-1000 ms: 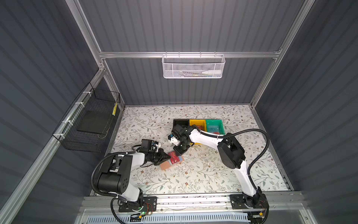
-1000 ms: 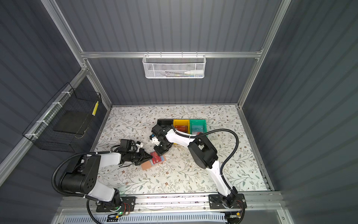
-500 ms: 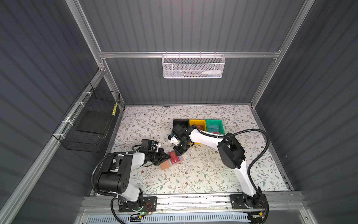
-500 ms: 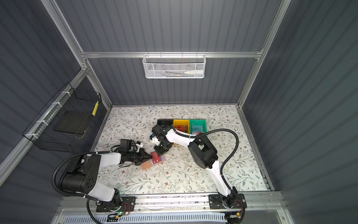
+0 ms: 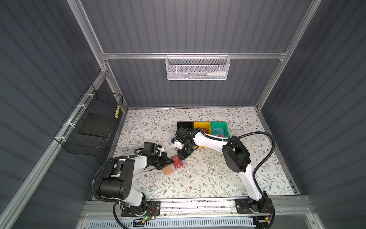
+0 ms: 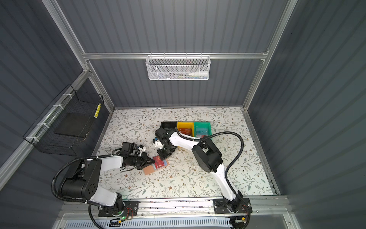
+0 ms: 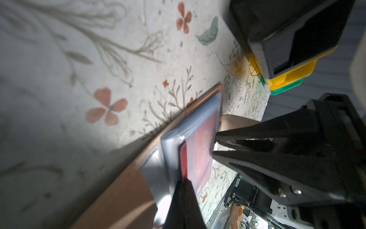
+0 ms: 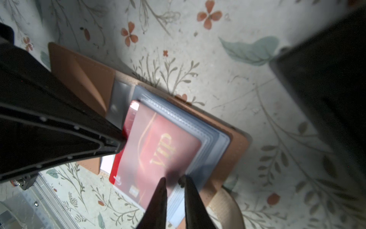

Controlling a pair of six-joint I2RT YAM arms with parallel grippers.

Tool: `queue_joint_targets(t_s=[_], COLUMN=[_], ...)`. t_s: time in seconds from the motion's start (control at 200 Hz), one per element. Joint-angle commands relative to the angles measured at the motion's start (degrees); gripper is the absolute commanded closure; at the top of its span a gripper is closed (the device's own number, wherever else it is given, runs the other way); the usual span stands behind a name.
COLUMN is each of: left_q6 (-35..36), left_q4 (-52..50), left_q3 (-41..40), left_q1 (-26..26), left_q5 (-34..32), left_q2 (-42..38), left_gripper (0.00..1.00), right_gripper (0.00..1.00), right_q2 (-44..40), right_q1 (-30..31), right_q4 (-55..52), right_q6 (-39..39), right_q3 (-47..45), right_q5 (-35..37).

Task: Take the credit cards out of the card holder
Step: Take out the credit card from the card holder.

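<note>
The tan card holder [image 5: 168, 170] [image 6: 149, 170] lies open on the floral table, its bluish sleeves [image 8: 215, 138] stacked on top. A red "VIP" credit card [image 5: 177, 161] [image 8: 158, 146] [image 7: 200, 150] sits in the top sleeve, with one edge sticking out. My left gripper [image 5: 171, 161] [image 7: 183, 181] lies low at that edge, shut on the card's exposed red strip. My right gripper [image 5: 181, 157] [image 8: 173, 179] comes down steeply on the holder's far edge. Its jaws stand a narrow gap apart, tips on the top sleeve. More cards lie in the yellow and green bins.
A black bin [image 5: 185, 125], a yellow bin [image 5: 202, 125] and a green bin [image 5: 218, 128] stand in a row just behind the right gripper. The holder's tan strap [image 8: 225, 206] trails off one corner. A black wire basket [image 5: 93, 123] hangs on the left wall.
</note>
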Motion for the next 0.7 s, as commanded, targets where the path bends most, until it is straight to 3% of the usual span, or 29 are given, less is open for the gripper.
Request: queue_joint_targets(t_s=[0.0,0.365,0.445,0.695], left_q6=[2.9,5.1,7.7,6.3], left_q4=[-5.1,-7.9,-12.2,-16.6], left_q3=[-0.9,-1.3,-0.6,0.9], left_q1=[1.3,3.0,4.4,5.5], left_q5=[-1.0,-1.1,-2.8,-7.5], left_q2=[-1.3,-2.8,-4.1,-8.8], left_gripper=[0.99,1.0,1.0,1.0], right_gripper=[0.79,0.78,0.78,0.77], right_q2=[2.2,2.2,2.3,1.8], right_q1=[0.3,0.1,0.1,0.1], right_q4=[-1.8,-1.9,-1.9,-2.2], right_q6=[0.4,0.8,0.7,0.6], right_q3=[-0.6,-0.8,-0.8,-0.8], right_q5=[-1.0,-1.3,-1.3,-1.4])
